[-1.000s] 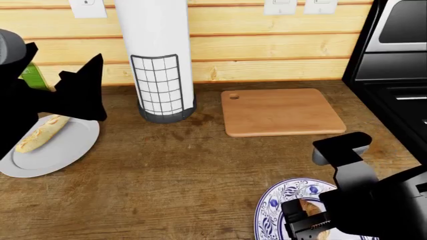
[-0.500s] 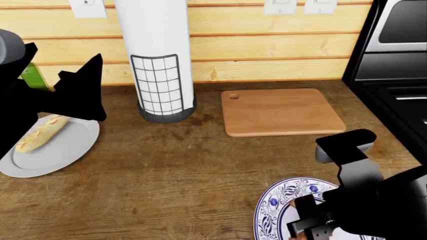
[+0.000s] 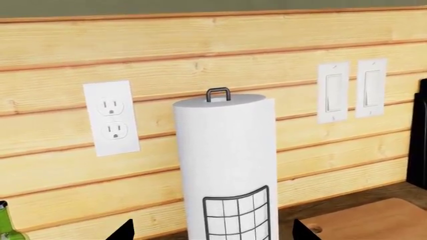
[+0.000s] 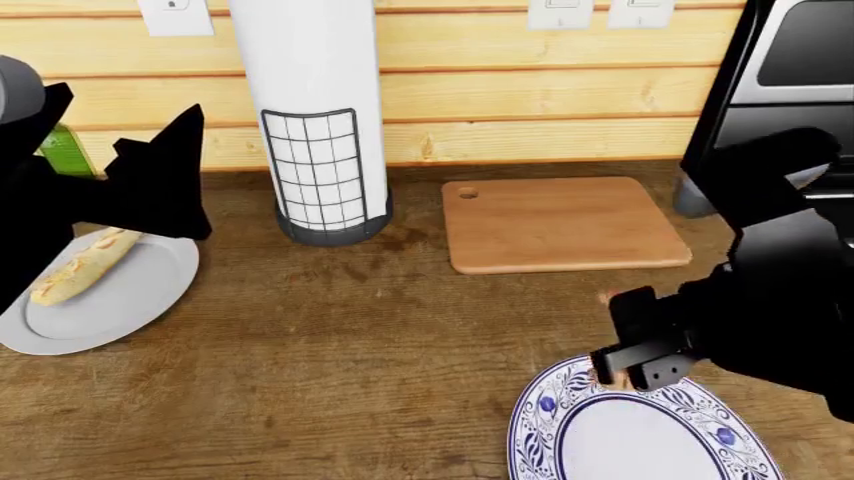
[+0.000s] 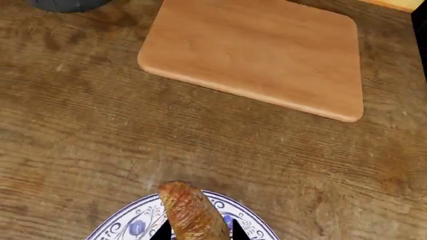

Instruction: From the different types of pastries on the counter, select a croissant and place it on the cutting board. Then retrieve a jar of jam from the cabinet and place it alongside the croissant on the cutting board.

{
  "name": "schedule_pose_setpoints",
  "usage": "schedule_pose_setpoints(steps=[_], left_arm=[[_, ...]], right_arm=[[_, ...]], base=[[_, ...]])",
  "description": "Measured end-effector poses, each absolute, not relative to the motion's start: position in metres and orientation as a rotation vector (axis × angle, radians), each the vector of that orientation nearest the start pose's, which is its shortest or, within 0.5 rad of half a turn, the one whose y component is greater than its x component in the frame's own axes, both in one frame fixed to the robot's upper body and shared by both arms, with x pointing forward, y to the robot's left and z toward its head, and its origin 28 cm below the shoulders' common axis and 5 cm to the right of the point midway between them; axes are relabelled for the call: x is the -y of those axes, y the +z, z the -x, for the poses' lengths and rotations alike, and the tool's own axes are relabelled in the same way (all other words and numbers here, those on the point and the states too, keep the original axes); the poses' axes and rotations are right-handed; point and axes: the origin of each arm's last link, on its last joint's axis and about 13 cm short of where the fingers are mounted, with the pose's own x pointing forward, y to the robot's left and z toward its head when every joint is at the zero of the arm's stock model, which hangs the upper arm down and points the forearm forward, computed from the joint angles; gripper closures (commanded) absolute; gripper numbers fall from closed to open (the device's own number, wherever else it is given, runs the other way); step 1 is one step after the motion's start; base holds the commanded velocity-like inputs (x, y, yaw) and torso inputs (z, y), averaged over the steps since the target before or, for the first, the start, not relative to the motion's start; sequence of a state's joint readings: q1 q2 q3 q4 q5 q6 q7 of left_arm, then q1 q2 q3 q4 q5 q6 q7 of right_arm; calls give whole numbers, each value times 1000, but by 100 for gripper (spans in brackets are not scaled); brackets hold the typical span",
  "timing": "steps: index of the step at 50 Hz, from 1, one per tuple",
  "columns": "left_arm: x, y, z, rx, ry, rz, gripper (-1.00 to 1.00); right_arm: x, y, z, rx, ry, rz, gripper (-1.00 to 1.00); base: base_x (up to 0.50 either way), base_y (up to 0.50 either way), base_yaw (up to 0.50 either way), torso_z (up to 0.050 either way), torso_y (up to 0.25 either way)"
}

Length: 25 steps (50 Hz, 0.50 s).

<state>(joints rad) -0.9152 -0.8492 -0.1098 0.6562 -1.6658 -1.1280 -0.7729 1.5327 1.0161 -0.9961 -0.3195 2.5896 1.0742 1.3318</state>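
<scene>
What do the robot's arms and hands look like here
Both arms are matte black and blocky, with angular, faceted shells. The left arm shows a grey rounded part at its upper edge. The right hand has dark, ribbed fingers. No cables or markings are visible.

Croissant (image 5: 190, 214): golden-brown, ridged, clamped in right gripper (image 5: 200, 231), lifted over the counter (image 4: 334, 340) near the board (image 4: 566, 223). Board flat, bare. Loaf (image 4: 83, 265) pale, well apart from board.
</scene>
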Motion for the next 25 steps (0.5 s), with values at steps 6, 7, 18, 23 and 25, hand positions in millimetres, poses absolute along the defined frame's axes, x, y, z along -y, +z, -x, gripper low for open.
schedule_pose_setpoints(steps=[6,7,18,23,25], left_arm=[[-277,302,-189,148,-184,-66,-100],[-276,302,-189,148,-185,-66,-100],[-276,301,-189,149,-188,-61,-100],[-276,301,-189,150,-191,-60,-100],[-275,301,-189,151,-193,-59,-100]], right_arm=[[144,336,-193,-572,219,226,100],[144,339,-194,-545,221,230,100],[144,357,-196,-380,226,257,100],[144,362,-199,-344,227,260,100],[143,364,-202,-330,229,260,100]], base=[[0,0,0,0,0],[0,0,0,0,0],[0,0,0,0,0],[0,0,0,0,0],[0,0,0,0,0]])
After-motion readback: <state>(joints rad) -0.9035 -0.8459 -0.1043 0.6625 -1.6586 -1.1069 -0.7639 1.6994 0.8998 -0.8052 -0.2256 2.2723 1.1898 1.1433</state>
